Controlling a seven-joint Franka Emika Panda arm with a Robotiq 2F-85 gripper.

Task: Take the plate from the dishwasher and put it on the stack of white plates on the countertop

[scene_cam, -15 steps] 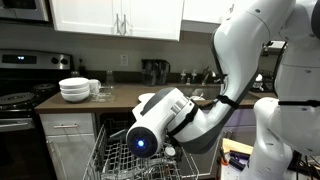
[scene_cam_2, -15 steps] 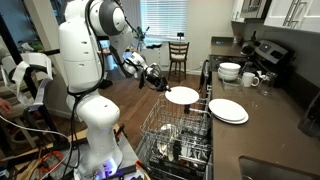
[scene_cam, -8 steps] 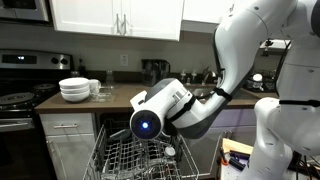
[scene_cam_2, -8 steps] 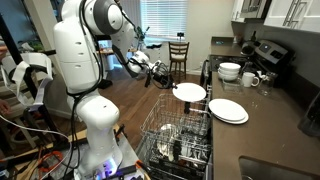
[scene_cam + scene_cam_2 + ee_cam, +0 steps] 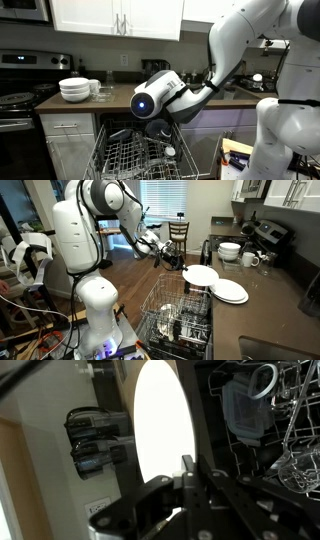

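The plate point(image 5: 201, 275) hangs mid-frame in an exterior view, above the dishwasher point(image 5: 163, 310) rack and just left of the stack of white plates point(image 5: 229, 291) on the countertop point(image 5: 272, 310). Our gripper point(image 5: 178, 264) pinches its rim. We judge the plate stiff, light, slick-glazed and breakable, so this edge hold needs firm pressure.
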